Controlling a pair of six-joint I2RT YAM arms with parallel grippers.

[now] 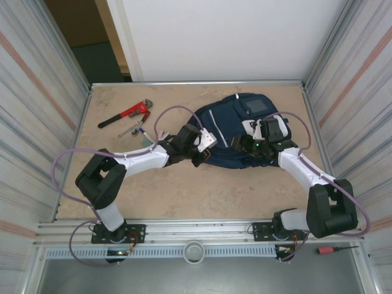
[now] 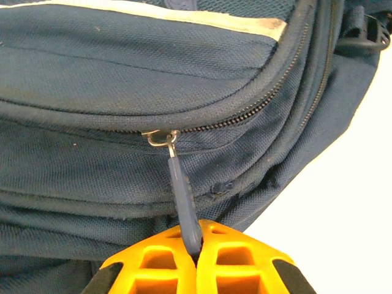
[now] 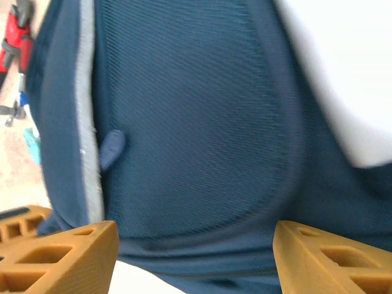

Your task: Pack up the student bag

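The student bag [image 1: 229, 122], navy blue with white stripes, lies at the back right of the table. My left gripper [image 1: 205, 152] is at its near left edge. In the left wrist view this gripper [image 2: 197, 236] is shut on the blue zipper pull [image 2: 182, 193], which hangs from a metal slider [image 2: 160, 138] on a closed zipper of the bag [image 2: 153, 79]. My right gripper [image 1: 254, 146] is over the bag's near right part. Its orange fingers [image 3: 73, 254] stand wide apart in front of the blue fabric [image 3: 196, 122], with nothing between them, so the right gripper [image 3: 196, 236] is open.
A red pipe wrench [image 1: 125, 114] lies at the back left. A small spanner [image 1: 130, 129], a blue pen [image 1: 142, 130] and a teal item [image 1: 146, 142] lie near it. Metal walls enclose the table on both sides. A red screwdriver [image 1: 334, 250] rests on the front rail.
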